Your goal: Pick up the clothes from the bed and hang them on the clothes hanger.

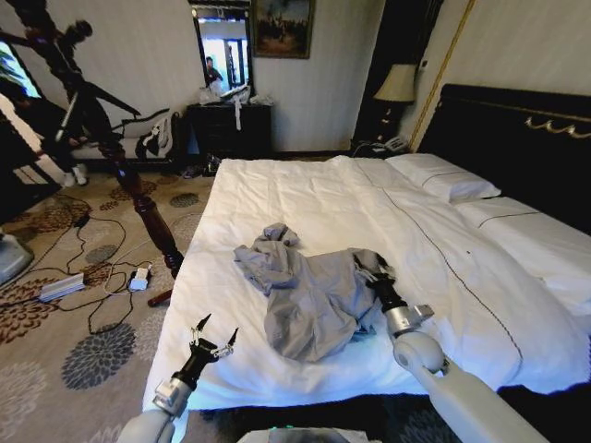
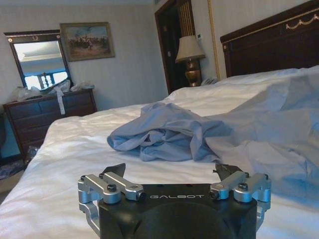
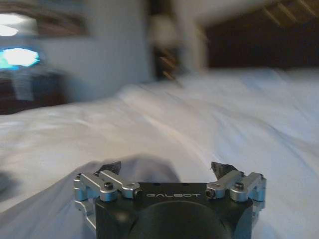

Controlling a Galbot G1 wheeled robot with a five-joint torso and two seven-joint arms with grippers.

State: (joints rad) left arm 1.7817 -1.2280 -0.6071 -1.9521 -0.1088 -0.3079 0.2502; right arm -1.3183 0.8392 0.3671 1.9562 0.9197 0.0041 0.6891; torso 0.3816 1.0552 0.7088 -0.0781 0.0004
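The clothes (image 1: 305, 295), a crumpled grey-blue shirt, lie on the white duvet of the bed (image 1: 305, 198) near its foot; the shirt (image 2: 169, 132) also shows ahead of the left wrist camera. My left gripper (image 1: 214, 334) hovers open over the bed's near left corner, a little short of the shirt. My right gripper (image 1: 373, 269) is open at the shirt's right edge, with shirt fabric (image 3: 144, 169) lying between its fingertips (image 3: 109, 167). The clothes hanger is in view at the left.
A dark turned-wood coat stand (image 1: 129, 175) leans beside the bed's left side, with cables and a power strip (image 1: 138, 277) on the patterned carpet. White pillows (image 1: 443, 175) and the black headboard (image 1: 517, 138) lie to the right. A dresser with mirror (image 1: 231, 125) stands at the back.
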